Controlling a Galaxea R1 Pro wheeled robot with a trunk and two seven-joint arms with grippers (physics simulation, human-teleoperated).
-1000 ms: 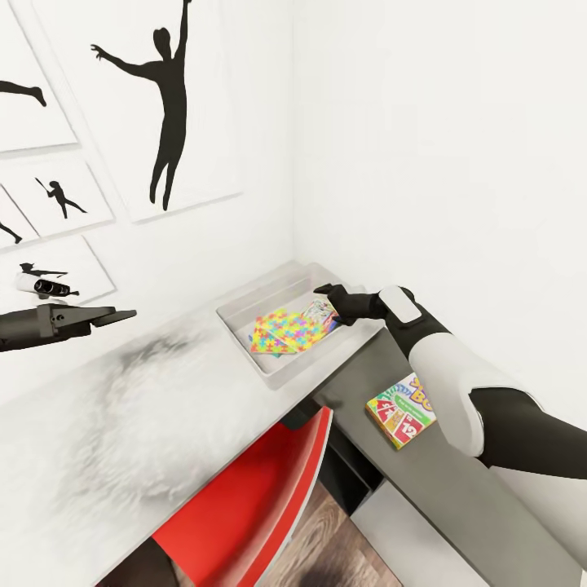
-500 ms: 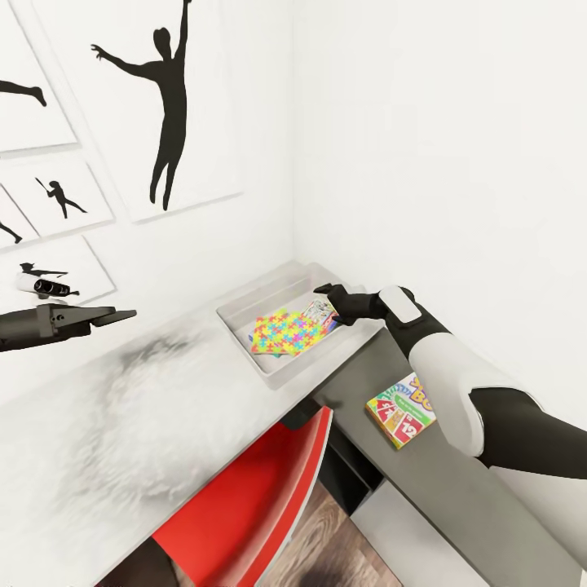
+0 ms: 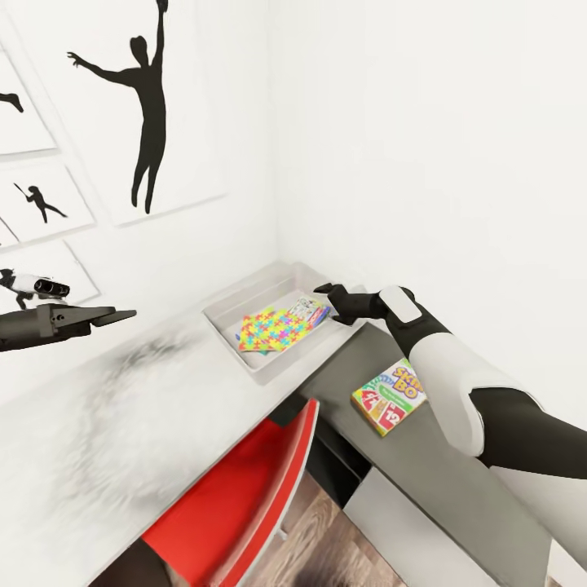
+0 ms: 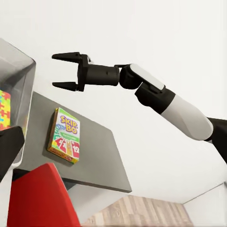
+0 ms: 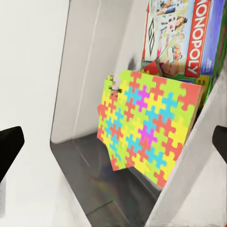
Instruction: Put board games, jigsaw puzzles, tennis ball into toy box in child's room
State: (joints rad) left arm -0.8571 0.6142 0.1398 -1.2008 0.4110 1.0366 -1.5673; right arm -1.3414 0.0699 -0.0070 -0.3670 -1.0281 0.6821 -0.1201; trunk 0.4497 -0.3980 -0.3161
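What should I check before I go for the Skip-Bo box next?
1. Right gripper open and empty: ok, jaws stand apart.
2. Right gripper clear of the toy box: cannot tell, it hovers by the rim.
3. Monopoly box inside the toy box: ok.
4. Jigsaw puzzle inside the toy box: ok, tilted against the wall.
5. Skip-Bo box unobstructed on the dark side unit: ok.
6. Left gripper out of the way: ok.

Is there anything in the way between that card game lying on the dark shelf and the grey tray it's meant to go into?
Nothing visible blocks it. The yellow-green board game lies flat on the dark side unit, with bare surface between it and the toy box. The open right gripper hangs by the rim at the box's far right end, next to the Monopoly box.
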